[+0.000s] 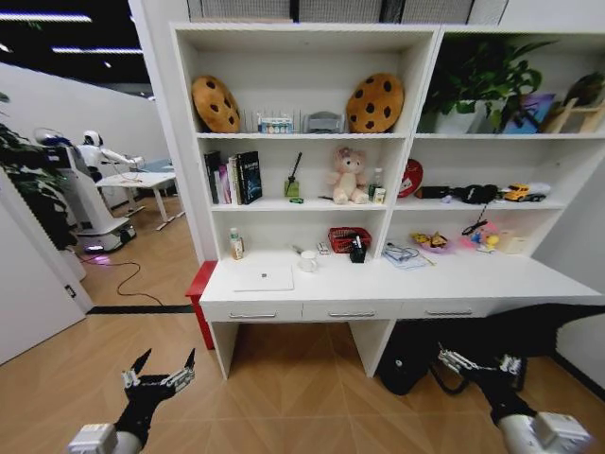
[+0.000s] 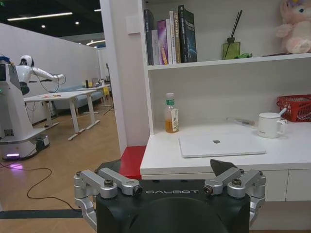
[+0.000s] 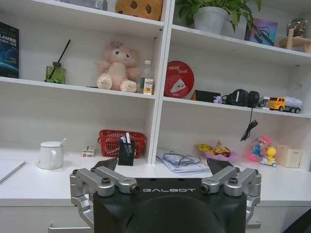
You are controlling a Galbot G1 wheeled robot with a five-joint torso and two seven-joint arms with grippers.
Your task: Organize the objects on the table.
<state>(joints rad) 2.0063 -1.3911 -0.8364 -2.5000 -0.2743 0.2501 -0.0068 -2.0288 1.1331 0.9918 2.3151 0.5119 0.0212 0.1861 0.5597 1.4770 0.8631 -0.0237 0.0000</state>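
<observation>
The long white table (image 1: 473,282) stands ahead under the shelves. On its left part lie a slim silver laptop (image 1: 264,277) (image 2: 221,144) and a small green-labelled bottle (image 1: 236,244) (image 2: 170,114). A white mug (image 1: 309,261) (image 3: 50,155), a red basket (image 1: 349,238) (image 3: 121,141) and a black holder with pens (image 3: 126,151) sit further along. A tiny green item (image 3: 51,81) lies on the shelf above. Both arms are held up in front of the table, well short of it: left gripper (image 1: 166,359) (image 2: 165,167) open and empty, right gripper (image 1: 482,362) (image 3: 163,166) open and empty.
A red stool (image 1: 200,303) stands against the table's left end and a black bag (image 1: 408,364) sits under it. A white robot (image 1: 90,189), a small table and a floor cable (image 1: 123,279) are off to the left. Wooden floor lies between me and the table.
</observation>
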